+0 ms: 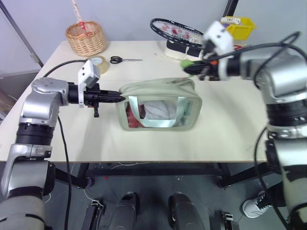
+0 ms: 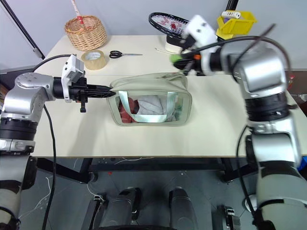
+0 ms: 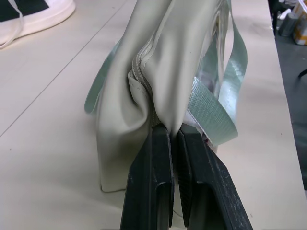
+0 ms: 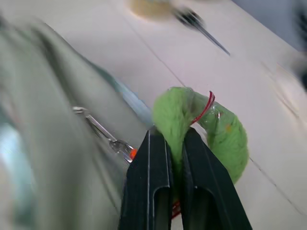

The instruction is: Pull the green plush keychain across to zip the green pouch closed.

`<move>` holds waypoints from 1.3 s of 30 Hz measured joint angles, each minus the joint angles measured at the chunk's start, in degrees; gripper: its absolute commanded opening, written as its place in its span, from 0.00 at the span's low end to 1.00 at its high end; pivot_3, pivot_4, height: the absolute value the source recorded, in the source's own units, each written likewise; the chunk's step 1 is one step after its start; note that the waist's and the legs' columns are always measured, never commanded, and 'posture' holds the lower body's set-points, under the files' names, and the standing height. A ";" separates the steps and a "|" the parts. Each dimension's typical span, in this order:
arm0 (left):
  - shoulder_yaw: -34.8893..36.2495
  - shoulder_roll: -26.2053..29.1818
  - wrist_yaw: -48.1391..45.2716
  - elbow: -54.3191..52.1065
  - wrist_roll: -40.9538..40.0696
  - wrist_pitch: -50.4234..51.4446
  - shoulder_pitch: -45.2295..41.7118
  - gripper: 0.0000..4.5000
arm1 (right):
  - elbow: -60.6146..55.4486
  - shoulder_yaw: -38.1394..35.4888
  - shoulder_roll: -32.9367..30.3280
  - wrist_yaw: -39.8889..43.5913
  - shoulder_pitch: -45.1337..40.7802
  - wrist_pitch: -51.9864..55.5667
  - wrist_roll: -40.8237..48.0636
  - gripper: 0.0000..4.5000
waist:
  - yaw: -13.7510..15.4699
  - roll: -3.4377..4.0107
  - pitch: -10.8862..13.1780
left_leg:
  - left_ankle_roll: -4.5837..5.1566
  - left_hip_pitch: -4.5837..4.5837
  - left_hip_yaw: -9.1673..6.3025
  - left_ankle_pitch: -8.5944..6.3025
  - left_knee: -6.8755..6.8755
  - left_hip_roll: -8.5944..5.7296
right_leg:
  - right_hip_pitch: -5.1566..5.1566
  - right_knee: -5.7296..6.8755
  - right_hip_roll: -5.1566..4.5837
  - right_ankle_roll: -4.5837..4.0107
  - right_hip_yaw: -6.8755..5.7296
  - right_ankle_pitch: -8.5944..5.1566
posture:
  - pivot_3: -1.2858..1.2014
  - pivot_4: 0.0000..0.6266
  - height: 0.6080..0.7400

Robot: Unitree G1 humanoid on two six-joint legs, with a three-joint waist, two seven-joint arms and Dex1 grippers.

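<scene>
On the cream worktop (image 1: pixel 230 129), left claw (image 3: pixel 173 132) pinches the sage-green fabric pouch's (image 1: pixel 158 108) end, right claw (image 4: pixel 175 136) clamps the bright-green plush keychain (image 4: pixel 218 132).

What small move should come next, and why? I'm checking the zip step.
Probably keep drawing the keychain a little farther right, past the pouch end. The right pincer is shut on it, its clip chain runs back to the pouch, and the left pincer pinches the opposite end.
</scene>
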 measured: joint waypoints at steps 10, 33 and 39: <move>-0.05 -0.25 1.23 -2.48 -1.95 2.44 1.13 0.00 | -12.56 1.82 -13.10 -2.21 23.84 -8.43 -5.95 0.01 | -0.29 0.03 0.00 | 0.01 0.03 0.05 0.00 -0.04 0.12 | -0.01 0.01 -0.01 0.00 0.07 -0.02 | 0.52 0.24 0.39; 1.67 0.93 4.90 -6.78 -4.10 7.03 3.61 0.00 | -18.09 3.00 -3.54 -7.11 24.07 0.58 -5.66 0.77 | -0.11 0.02 0.00 | 0.01 0.05 0.00 -0.01 -0.03 0.14 | 0.04 -0.02 -0.01 -0.01 0.04 -0.02 | 0.52 0.24 0.39; 3.15 1.39 6.38 -11.51 -6.54 11.12 6.16 0.17 | -22.20 -2.69 -6.48 -2.50 27.08 1.17 -0.11 1.00 | 0.01 0.02 0.00 | 0.01 0.01 -0.01 -0.01 -0.03 0.14 | 0.04 -0.05 -0.02 -0.01 0.03 -0.02 | 0.52 0.24 0.39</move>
